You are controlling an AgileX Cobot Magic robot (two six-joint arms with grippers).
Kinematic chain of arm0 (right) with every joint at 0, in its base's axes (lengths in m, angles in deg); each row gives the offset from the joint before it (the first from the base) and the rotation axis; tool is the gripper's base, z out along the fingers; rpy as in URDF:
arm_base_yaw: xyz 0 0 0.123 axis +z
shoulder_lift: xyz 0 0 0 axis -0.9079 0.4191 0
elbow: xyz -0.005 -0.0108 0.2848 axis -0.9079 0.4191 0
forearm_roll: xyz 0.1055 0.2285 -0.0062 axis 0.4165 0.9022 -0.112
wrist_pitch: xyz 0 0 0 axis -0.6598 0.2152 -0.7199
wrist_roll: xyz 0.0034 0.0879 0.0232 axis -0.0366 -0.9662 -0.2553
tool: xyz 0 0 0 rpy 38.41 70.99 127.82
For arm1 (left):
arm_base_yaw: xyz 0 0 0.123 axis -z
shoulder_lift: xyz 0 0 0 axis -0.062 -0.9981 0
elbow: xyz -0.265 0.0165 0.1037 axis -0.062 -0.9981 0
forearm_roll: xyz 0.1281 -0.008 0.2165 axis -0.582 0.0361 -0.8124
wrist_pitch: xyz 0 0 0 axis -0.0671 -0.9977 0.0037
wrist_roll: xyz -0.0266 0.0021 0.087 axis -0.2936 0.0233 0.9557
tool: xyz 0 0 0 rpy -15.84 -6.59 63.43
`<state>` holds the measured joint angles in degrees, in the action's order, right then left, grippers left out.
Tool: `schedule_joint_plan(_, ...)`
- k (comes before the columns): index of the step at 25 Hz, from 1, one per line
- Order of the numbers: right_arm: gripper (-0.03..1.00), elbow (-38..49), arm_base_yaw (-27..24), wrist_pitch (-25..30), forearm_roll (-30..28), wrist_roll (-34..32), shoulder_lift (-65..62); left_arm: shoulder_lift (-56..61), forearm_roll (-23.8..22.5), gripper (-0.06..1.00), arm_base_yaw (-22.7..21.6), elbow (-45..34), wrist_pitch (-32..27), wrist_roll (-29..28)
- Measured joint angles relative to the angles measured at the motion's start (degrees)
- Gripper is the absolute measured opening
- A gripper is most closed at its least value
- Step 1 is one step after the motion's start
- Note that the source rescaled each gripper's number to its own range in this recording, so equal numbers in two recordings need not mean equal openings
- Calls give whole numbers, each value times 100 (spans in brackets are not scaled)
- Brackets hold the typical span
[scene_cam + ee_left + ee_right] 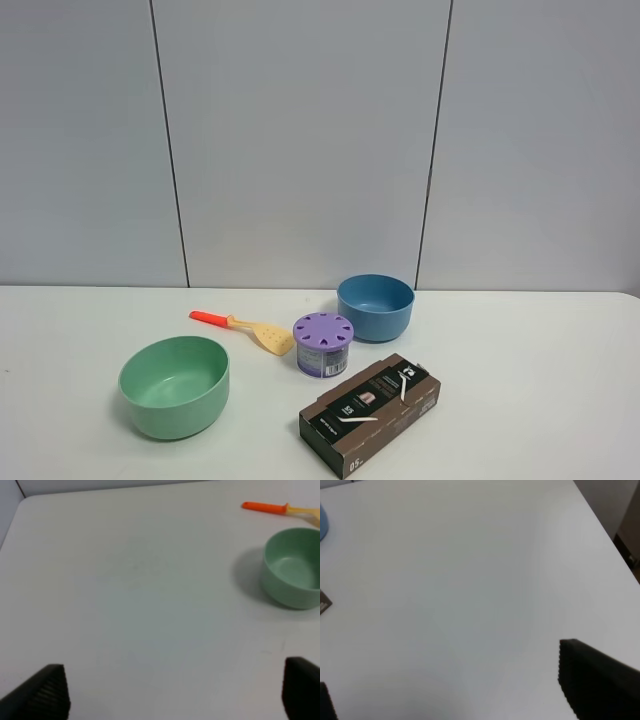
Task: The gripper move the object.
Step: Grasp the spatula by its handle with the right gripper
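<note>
Pale yellow at its perforated blade and red-orange at the handle, the small toy spatula [245,330] lies flat on the white table [520,330], its blade just beside a purple-lidded round container [323,343] and a green bowl [175,385] near. The left gripper [172,695] and right gripper [452,692] hover over the table, jaws spread wide.

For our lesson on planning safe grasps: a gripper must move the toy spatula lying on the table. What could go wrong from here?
1. The spatula has its blade close beside the purple-lidded container; fingers closing there might knock it.
2. The green bowl stands roughly between the open left gripper and the spatula; a low approach could strike its rim.
3. The spatula lies flat on the table, so its thin handle may slip from the fingers.
</note>
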<state>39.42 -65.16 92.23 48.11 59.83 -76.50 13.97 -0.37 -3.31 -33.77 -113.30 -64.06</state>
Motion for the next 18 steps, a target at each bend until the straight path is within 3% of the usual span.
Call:
schedule_joint_plan(4,100,-41,0,-104,762,859,0,0,0,100,0,0,0,0)
schedule_joint_plan(8,100,-377,0,-577,1946,1958,142,0,0,100,0,0,0,0)
schedule_joint_plan(13,100,-1006,0,-590,2978,3604,1127,0,0,100,0,0,0,0)
schedule_joint_plan(18,100,-1687,0,-588,3988,4823,2306,0,0,100,0,0,0,0)
